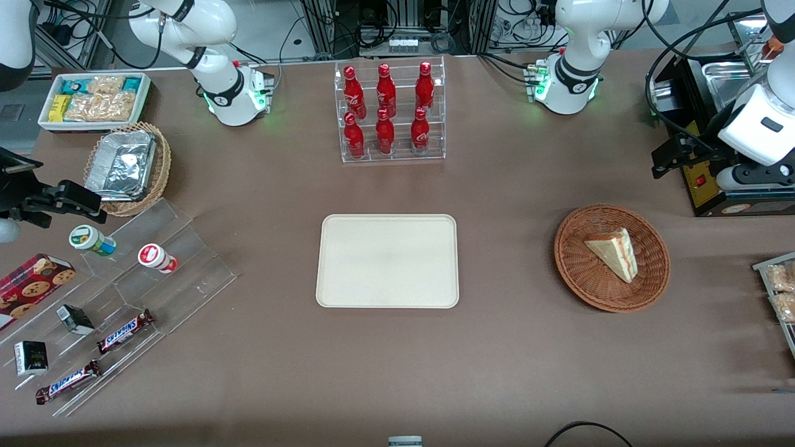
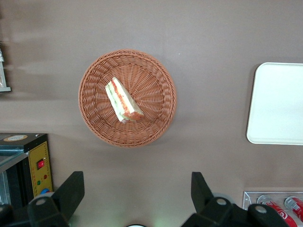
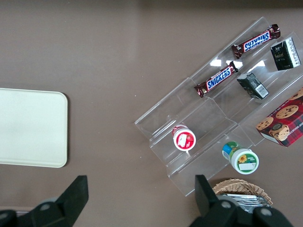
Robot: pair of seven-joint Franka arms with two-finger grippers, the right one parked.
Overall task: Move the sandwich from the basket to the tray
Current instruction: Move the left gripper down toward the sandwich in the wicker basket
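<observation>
That little triangular wedge of pale bread with red, orange and green filling, the sandwich (image 2: 123, 100), looks soft, light and squishy, so I'd pinch it gently across its two flat bread faces, not the layered edge. It's lying near the middle of the round reddish-brown woven wicker basket (image 2: 156, 71) on the brown tabletop (image 1: 509, 347). The left arm's gripper (image 2: 137, 196) hangs high above, fingers (image 2: 71, 191) spread wide and holding nothing, well clear of the sandwich; the flat cream-beige rectangular tray (image 1: 388, 261) sits bare, well apart.
</observation>
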